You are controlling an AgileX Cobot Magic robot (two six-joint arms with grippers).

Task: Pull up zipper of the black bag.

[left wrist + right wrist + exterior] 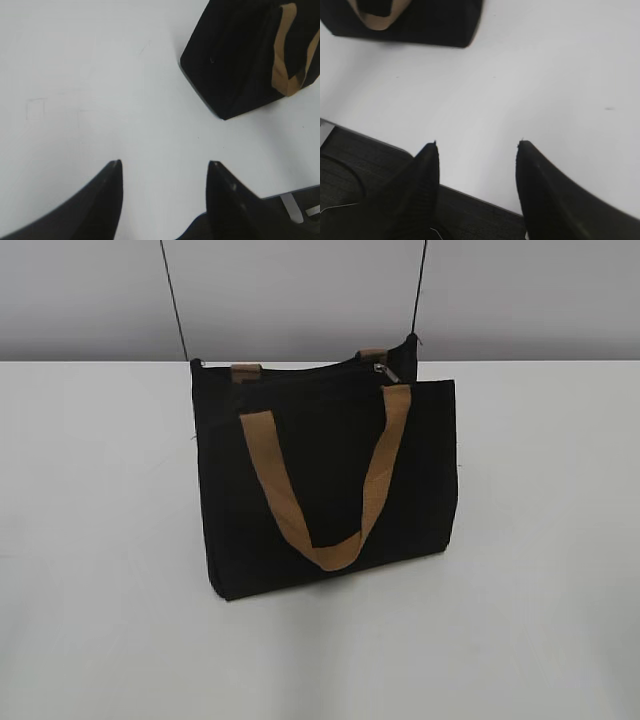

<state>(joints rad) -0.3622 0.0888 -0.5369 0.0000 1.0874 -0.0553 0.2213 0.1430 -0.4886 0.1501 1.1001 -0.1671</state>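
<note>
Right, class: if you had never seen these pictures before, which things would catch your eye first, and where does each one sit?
First, the rectangular black fabric bag standing upright mid-table, with a tan-brown webbing strap handle looping down its front. Next, the small silver metal zipper glinting at the right end of its top edge. Both the left gripper and the right gripper hang open over the bare white table, away from the bag.

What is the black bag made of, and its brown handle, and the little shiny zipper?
The black bag looks like matte woven cloth, dull with no shine. The handle looks like flat tan webbing, bending softly. The zipper glints silver, so probably metal, though it is too small to be sure.
</note>
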